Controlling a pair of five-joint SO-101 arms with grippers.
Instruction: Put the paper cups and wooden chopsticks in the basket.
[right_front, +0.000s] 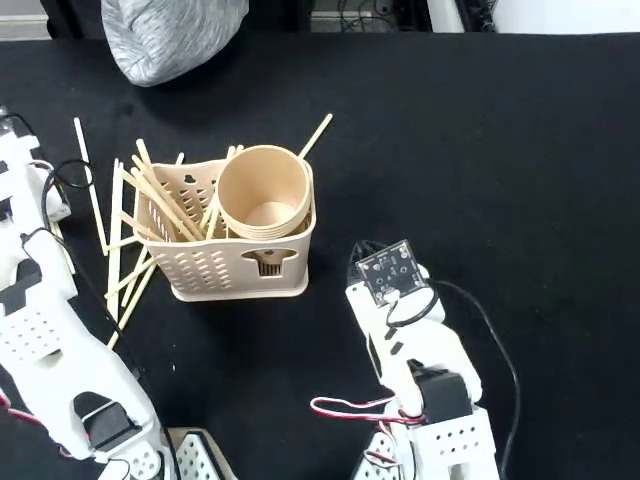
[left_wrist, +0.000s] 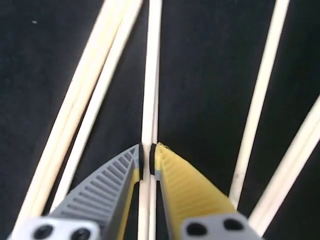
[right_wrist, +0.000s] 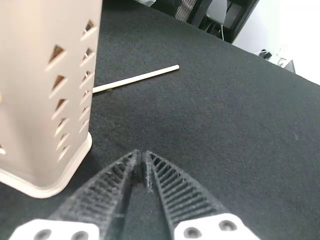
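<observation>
Left wrist view: left claw (left_wrist: 148, 152) clenched on a chopstick (left_wrist: 151, 75) among loose ones on the mat, its length running straight between the fingers. The basket (right_front: 235, 270) stands beside that pile, nearer this arm. Right claw (right_wrist: 141, 160) clenched, empty.

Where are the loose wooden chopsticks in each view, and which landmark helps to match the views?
High view: chopsticks lie on the table left of the basket, one behind it.
Left wrist view: several on the table, one gripped by the left tool.
Right wrist view: one beyond the basket.
Shared landmark: the basket.
</observation>
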